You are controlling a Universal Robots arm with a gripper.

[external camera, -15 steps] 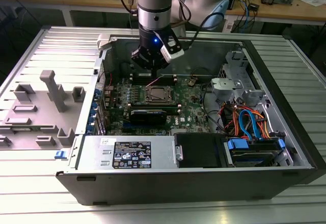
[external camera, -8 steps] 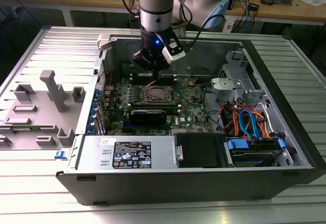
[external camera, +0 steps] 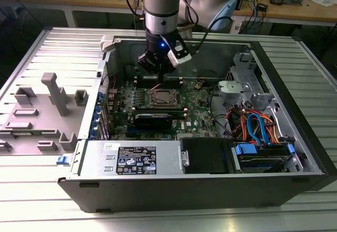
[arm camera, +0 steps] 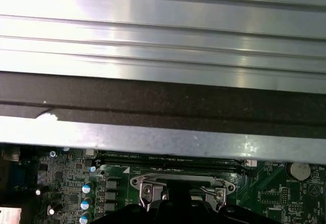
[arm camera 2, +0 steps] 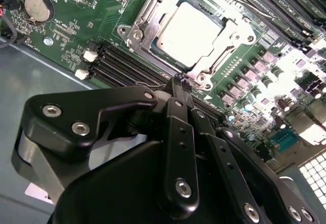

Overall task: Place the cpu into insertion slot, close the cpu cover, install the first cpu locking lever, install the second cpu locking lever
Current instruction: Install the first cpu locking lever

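Note:
The cpu [arm camera 2: 191,28] lies flat in the insertion slot [arm camera 2: 133,35], its silvery top showing through the window of the cpu cover [arm camera 2: 232,30], which lies down over it. In the exterior view the slot [external camera: 163,98] sits mid-motherboard inside the open computer case. My gripper [external camera: 157,69] hangs just above the slot's far edge. In the second wrist view its black fingers meet at the gripper tip [arm camera 2: 181,83], shut with nothing between them, close to one corner of the socket frame. The first wrist view catches the socket frame [arm camera: 178,186].
Long memory slots [arm camera 2: 127,68] run beside the socket. A black heatsink bar [external camera: 152,118] lies in front of it, then the power supply [external camera: 134,158]. Cables [external camera: 258,126] and drive bays are at the exterior view's right. A grey fixture [external camera: 50,92] stands outside the case.

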